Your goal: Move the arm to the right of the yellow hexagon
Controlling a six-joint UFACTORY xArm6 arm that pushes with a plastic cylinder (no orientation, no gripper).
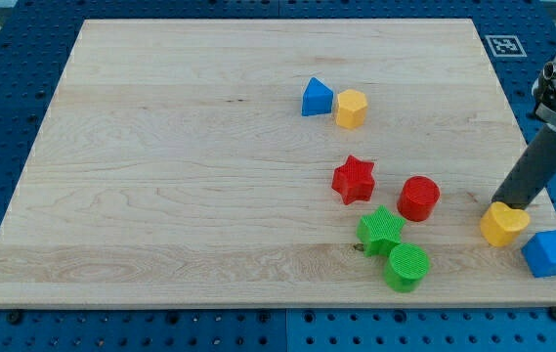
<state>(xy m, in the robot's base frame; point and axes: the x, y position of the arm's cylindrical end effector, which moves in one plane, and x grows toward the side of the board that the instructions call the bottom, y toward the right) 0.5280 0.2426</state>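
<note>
- Surface: a pale wooden desk (209, 176) lies on a blue perforated base; a printed marker tag (501, 44) sits at the view's top right corner.
- Fingers: the arm carries none, only a dark rod, so no open or clamped state applies.
- Tip position: my tip (505, 205) is down behind a yellow block (503, 224), against or close to its back side, near the view's right edge; the tip itself is partly hidden. A blue block (551, 253) lies just beside it, lower right.
- Target: the yellow hexagon (351, 109) stands in the upper middle, touching or nearly touching a blue triangular block (317, 98) on its left.
- Other blocks: red star (353, 180), red cylinder (418, 198), green star (381, 231), green cylinder (406, 267), all well apart from the target.
- Step in hand: judged as the approach; the tip is well apart from the target.
- Next move: travel up and leftward to the bare desk just right of the hexagon, passing above the red cylinder, stopping short of contact.
</note>
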